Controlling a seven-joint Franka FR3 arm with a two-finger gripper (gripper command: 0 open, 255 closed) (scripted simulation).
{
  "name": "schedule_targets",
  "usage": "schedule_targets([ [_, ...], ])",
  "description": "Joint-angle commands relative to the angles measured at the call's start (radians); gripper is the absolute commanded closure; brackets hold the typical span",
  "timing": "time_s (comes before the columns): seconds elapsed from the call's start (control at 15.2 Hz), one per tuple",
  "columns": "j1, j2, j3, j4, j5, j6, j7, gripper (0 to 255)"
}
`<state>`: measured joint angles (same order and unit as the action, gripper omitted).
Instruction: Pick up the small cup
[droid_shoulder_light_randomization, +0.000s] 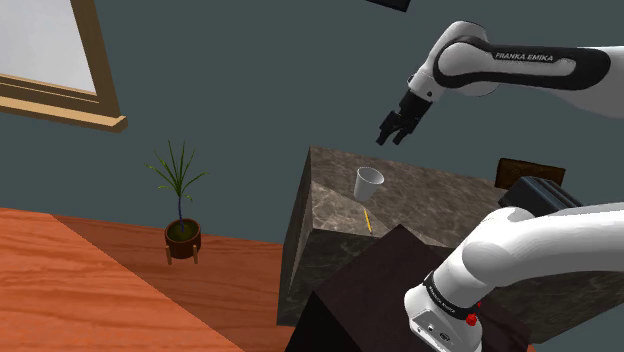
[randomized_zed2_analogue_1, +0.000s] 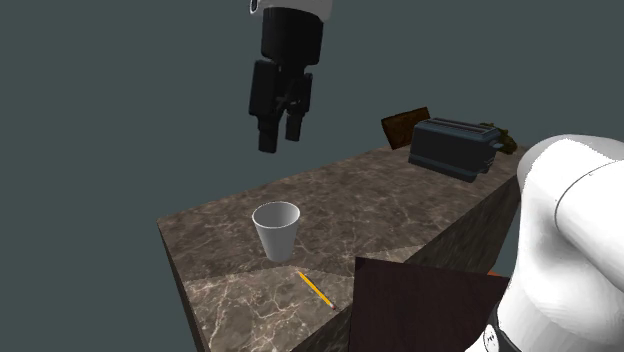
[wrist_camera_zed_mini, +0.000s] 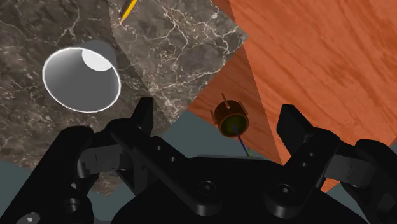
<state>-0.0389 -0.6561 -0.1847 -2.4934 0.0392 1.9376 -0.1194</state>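
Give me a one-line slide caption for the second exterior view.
Open gripper hangs over the marbled counter; white cup stands upright near a yellow pencil, not yet grasped.

Readable text: "FRANKA EMIKA" in white capitals on the dark band of the arm's link (droid_shoulder_light_randomization: 530, 62), seen in the shoulder view. It runs lengthwise along the link, on its dark band. No other lettering, numbers or signs are legible.
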Motion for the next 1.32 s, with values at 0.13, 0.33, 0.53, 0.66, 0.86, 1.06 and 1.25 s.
schedule_targets([
  [0.13,-0.013,0.087,-0.077,-0.016,-0.013,0.094,-0.097,0],
  [0.33,-0.017,0.167,-0.136,-0.018,-0.01,0.167,-0.174,0],
  [0.53,-0.014,0.26,-0.196,-0.007,0.007,0.236,-0.257,0],
  [0.66,-0.009,0.328,-0.237,0.009,0.029,0.279,-0.318,0],
  [0.86,0.003,0.44,-0.295,0.042,0.084,0.337,-0.42,0],
  [1.06,0.011,0.564,-0.344,0.09,0.168,0.38,-0.538,0],
  [1.25,0.003,0.698,-0.372,0.153,0.276,0.406,-0.665,0],
])
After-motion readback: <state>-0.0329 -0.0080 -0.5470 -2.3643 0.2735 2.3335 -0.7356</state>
